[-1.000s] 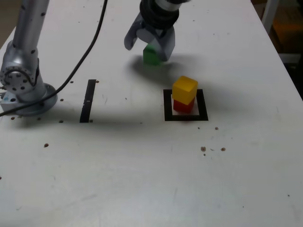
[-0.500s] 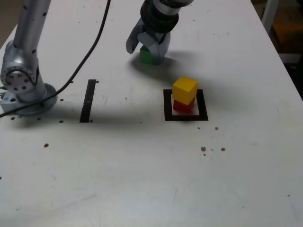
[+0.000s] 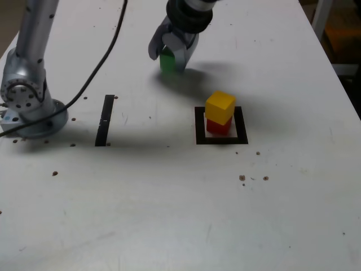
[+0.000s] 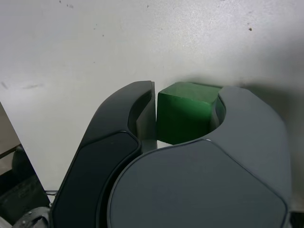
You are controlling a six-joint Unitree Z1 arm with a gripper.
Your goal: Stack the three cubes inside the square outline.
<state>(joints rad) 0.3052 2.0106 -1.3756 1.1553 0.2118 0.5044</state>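
Starting at the exterior view's left, the arm's silver base (image 3: 28, 101) sits close to the white table's (image 3: 169, 214) left edge, with a black cable (image 3: 98, 68) looping up and away from it. Just to its right lies a straight black tape strip (image 3: 105, 119), and between that strip and the square outline (image 3: 221, 126) there is a wide bare stretch of tabletop, dotted only with small brown specks (image 3: 242, 178). The whole near half of the table is open too. Up toward the far edge, the gripper (image 3: 169, 56) points down at the table and its jaws are pressed against the green cube (image 3: 167, 61), one on either side; the wrist view confirms it, with the green cube (image 4: 185, 114) pinched snugly between the dark finger (image 4: 137, 114) and the grey one. That cube sits well apart from the outline, back and to the exterior view's left of it. Moving right, the yellow cube (image 3: 220, 107) rests on the red cube (image 3: 218, 126), both inside the black square. Beyond that, bare table runs to the right edge.
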